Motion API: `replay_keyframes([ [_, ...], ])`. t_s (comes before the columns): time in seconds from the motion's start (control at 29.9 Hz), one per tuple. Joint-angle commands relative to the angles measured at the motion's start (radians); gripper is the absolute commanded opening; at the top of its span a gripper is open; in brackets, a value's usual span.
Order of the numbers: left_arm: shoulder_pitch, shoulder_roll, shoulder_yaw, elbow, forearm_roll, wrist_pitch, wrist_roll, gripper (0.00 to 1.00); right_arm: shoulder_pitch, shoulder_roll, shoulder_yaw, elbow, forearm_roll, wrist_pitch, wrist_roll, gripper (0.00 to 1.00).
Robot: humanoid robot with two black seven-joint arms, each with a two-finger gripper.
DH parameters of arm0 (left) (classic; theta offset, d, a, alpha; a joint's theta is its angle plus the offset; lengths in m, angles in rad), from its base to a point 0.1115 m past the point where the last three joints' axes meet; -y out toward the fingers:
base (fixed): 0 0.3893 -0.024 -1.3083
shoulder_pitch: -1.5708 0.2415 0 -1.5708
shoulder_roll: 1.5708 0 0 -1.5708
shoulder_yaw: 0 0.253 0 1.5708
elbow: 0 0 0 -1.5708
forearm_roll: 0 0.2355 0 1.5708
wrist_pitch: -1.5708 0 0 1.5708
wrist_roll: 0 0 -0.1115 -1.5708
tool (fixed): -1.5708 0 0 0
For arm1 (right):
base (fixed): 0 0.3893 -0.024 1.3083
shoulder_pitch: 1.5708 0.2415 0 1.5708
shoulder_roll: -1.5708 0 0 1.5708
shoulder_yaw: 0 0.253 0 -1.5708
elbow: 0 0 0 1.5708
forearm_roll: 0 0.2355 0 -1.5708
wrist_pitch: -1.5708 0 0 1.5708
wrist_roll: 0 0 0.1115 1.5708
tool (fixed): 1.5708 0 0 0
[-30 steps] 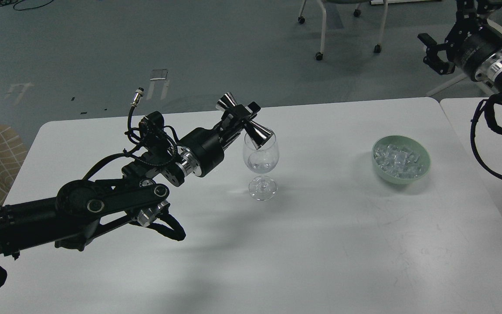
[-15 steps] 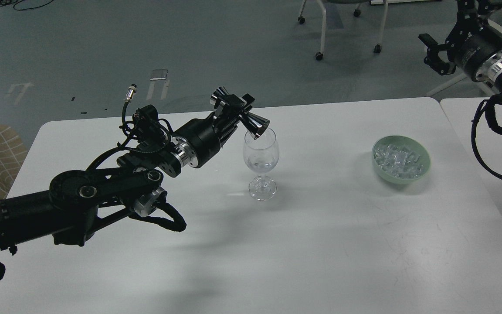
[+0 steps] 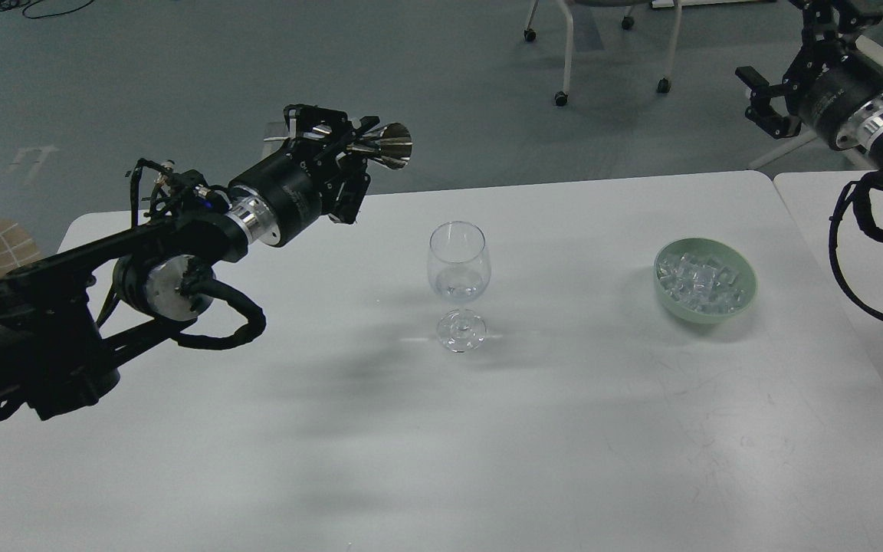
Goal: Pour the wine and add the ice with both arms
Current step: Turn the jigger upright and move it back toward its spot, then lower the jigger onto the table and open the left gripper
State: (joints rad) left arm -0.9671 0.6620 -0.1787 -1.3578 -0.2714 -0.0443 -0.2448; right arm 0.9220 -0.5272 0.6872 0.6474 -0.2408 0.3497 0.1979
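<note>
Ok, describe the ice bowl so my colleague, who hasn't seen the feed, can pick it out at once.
Start from the large white table and look to its right side, well to the right of the wine glass standing near the middle. There sits a pale green bowl, heaped with small clear ice cubes. It is the only coloured dish on the table.

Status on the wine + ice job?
Done: a little clear liquid sits low in the glass. In hand: the left gripper holds the metal jigger, up and left of the glass. Left: the ice is all in the green bowl, none in the glass; the right gripper is raised at far right, empty.
</note>
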Motion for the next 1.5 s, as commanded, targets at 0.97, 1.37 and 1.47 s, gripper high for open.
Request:
replay_keyframes([
  [0.97,0.757,-0.113,-0.619,0.201,-0.247,-0.275,0.042,0.05,-0.002,0.012,-0.017,-0.005,-0.003,-0.008,-0.003,1.00],
  [1.37,0.737,-0.119,-0.630,0.235,-0.273,-0.261,0.045,0.15,-0.003,0.015,-0.017,-0.006,-0.003,-0.008,-0.003,1.00],
  [1.47,0.739,-0.122,-0.631,0.236,-0.273,-0.238,0.045,0.23,-0.003,0.016,-0.017,-0.006,-0.003,-0.008,-0.003,1.00],
])
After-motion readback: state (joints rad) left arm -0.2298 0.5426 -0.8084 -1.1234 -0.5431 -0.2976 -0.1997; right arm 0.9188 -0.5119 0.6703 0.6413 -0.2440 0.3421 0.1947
